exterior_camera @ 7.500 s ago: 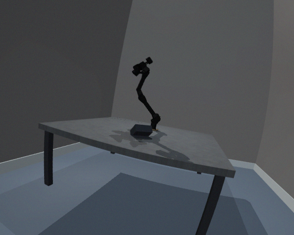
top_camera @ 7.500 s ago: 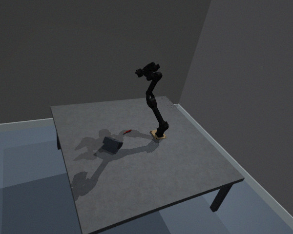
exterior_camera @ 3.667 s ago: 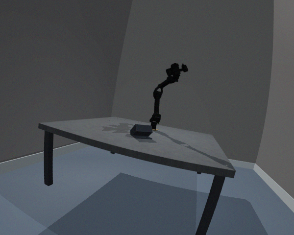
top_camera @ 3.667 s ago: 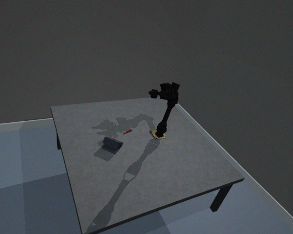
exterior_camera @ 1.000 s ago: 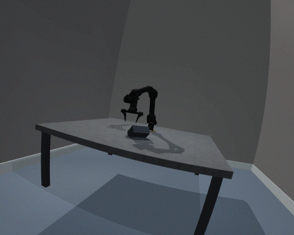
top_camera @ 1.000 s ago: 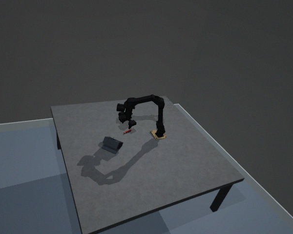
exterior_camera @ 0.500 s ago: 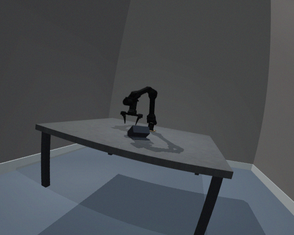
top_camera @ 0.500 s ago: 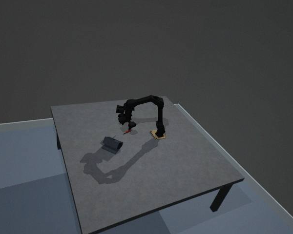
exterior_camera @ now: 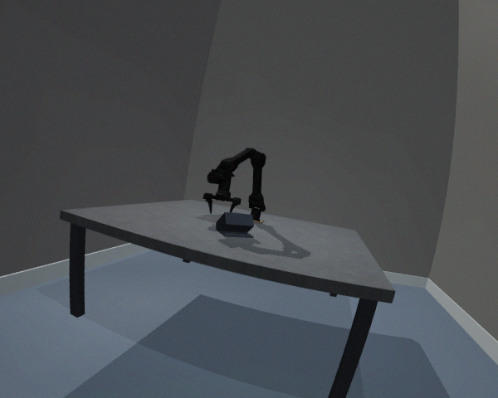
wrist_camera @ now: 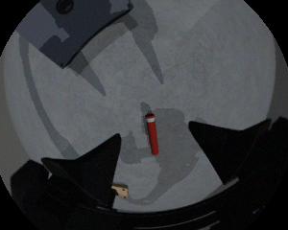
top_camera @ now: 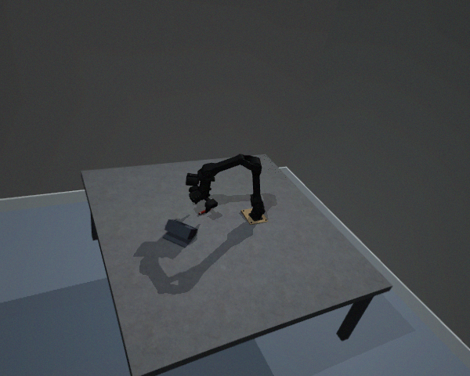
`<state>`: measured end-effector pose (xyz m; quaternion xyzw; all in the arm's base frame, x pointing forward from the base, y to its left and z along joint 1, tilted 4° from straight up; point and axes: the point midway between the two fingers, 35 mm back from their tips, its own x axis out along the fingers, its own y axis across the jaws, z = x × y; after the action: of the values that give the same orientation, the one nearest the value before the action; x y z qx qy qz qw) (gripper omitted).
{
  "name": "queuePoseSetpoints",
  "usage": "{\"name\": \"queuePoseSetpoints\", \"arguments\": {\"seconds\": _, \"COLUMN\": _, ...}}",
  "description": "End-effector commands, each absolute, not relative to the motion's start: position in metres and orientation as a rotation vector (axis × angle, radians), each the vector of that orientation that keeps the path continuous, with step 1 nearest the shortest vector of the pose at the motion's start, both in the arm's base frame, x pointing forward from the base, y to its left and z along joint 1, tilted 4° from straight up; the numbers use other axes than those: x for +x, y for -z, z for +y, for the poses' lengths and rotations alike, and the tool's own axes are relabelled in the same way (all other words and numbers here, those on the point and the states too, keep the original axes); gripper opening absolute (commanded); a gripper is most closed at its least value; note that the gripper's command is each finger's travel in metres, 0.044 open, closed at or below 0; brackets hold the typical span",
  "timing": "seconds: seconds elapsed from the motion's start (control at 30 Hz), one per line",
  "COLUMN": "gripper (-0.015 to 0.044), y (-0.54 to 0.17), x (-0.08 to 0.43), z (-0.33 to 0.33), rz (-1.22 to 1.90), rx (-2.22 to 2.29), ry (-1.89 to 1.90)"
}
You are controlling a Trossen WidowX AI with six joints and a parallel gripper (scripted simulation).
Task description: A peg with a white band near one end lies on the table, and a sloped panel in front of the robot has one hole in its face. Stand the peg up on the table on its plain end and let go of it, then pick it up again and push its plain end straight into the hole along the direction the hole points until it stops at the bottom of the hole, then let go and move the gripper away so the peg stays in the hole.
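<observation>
The red peg [top_camera: 203,211] [wrist_camera: 153,136] lies on its side on the table [top_camera: 267,267] [exterior_camera: 133,225]. Its white-banded end points toward the panel side, its plain end toward the robot's base. My gripper [exterior_camera: 221,212] [wrist_camera: 155,130] is open and empty, pointing down above the peg. In the wrist view the peg shows between the two spread fingertips, touching neither. The dark blue-grey sloped panel [top_camera: 180,229] [exterior_camera: 237,221] [wrist_camera: 93,29] stands beyond the peg. Its round dark hole [wrist_camera: 64,6] shows at the top left of the wrist view. The peg is hidden in the exterior view.
The arm's tan base plate [top_camera: 246,215] [wrist_camera: 122,191] is behind the peg, on the side away from the panel. The panel's near edge stands close to the gripper's working area. Shadows of the arm and fingers fall across the table around the peg and panel.
</observation>
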<state>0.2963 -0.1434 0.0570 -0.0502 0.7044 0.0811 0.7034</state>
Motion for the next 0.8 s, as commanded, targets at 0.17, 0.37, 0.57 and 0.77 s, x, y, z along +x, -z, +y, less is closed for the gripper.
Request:
{"name": "queuePoseSetpoints", "arguments": {"seconds": 0.17, "gripper": 0.044, "y": -0.041, "x": 0.296, "z": -0.141, "rz": 1.565, "rx": -0.108, "ry": -0.184}}
{"name": "queuePoseSetpoints", "arguments": {"seconds": 0.37, "gripper": 0.044, "y": -0.032, "x": 0.295, "z": -0.141, "rz": 1.565, "rx": -0.108, "ry": -0.184}}
{"name": "queuePoseSetpoints", "arguments": {"seconds": 0.57, "gripper": 0.044, "y": -0.023, "x": 0.294, "z": -0.14, "rz": 1.565, "rx": -0.108, "ry": -0.184}}
{"name": "queuePoseSetpoints", "arguments": {"seconds": 0.77, "gripper": 0.0309, "y": -0.023, "x": 0.294, "z": -0.14, "rz": 1.565, "rx": -0.108, "ry": -0.184}}
